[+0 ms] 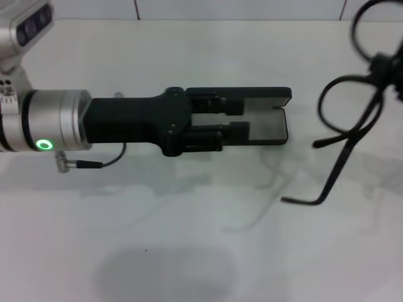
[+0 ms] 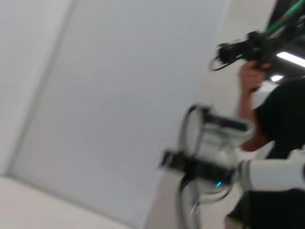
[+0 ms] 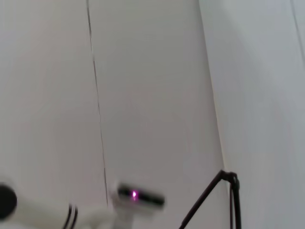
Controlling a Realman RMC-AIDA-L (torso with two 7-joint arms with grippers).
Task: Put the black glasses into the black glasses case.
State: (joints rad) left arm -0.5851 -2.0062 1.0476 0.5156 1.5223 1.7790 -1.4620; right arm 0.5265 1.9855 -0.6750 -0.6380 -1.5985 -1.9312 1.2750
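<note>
The black glasses case [image 1: 267, 123] lies open at the table's middle, lid [image 1: 252, 94] on the far side, greyish inside showing. My left gripper [image 1: 217, 119] reaches in from the left and covers the case's left half. The black glasses [image 1: 343, 113] hang in the air to the right of the case, one lens loop low, the other [image 1: 365, 25] high, and a temple arm [image 1: 327, 182] slanting down toward the table. My right gripper [image 1: 390, 72] holds them at the frame's right edge, mostly out of view. A temple arm also shows in the right wrist view [image 3: 224, 191].
The white table [image 1: 189, 239] is bare in front of the case. A thin cable [image 1: 94, 163] hangs under my left wrist. The left wrist view shows my right arm [image 2: 267, 174], blurred, and a person [image 2: 281, 119] behind it.
</note>
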